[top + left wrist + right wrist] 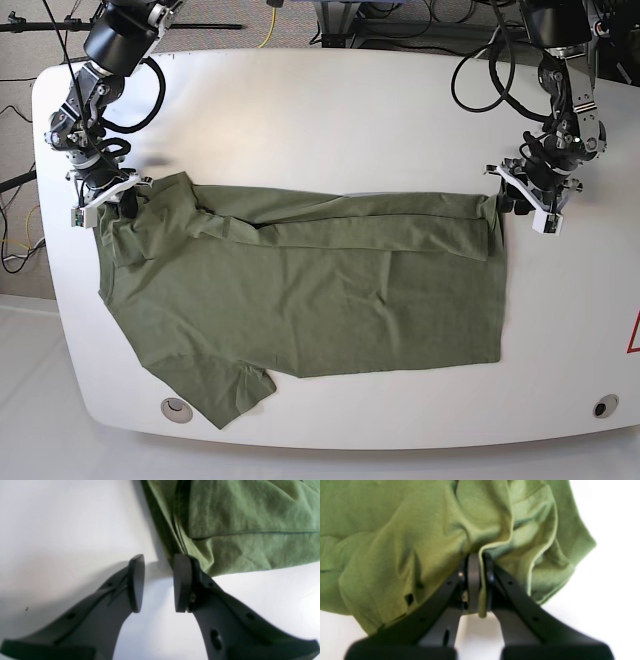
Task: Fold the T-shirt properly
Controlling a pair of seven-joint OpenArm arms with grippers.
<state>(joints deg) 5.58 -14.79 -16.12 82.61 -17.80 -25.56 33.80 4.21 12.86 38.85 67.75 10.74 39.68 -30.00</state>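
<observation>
While both arms sat at the far fold line, status was as below.

T-shirt (300, 290): olive green, lay flat on white table (330, 110), spanned most of table width in base view. Far long edge was doubled toward the near side, making a folded band (340, 225) across the top. One sleeve stuck out at near-left corner in base view; other sleeve bunched under the right arm, shape hard to read.

right gripper (480, 580): at base view's left end of shirt. Jaws were clamped on a pinch of cloth; thin fabric edge ran down between the pads (473, 580) in wrist view. Cloth gathered into deep folds right above the tips. Neck opening not made out in any view.

left gripper (158, 582): at base view's right end, by the shirt's folded corner. Jaws stood apart w/ bare table showing between them, nothing held. Right-hand pad in wrist view sat at the shirt's corner edge; touching or just beside, couldn't tell. Layered hems (180, 530) visible just past it.

Hidden/cut off: wrist views were blurry, finger bases cropped at frame bottom. Left wrist view showed only one corner of the shirt. In base view gripper tips were too small to judge jaw gap. Upper arm links ran out of frame at top. Red mark (634, 335) at table's edge cut off, unreadable.
</observation>
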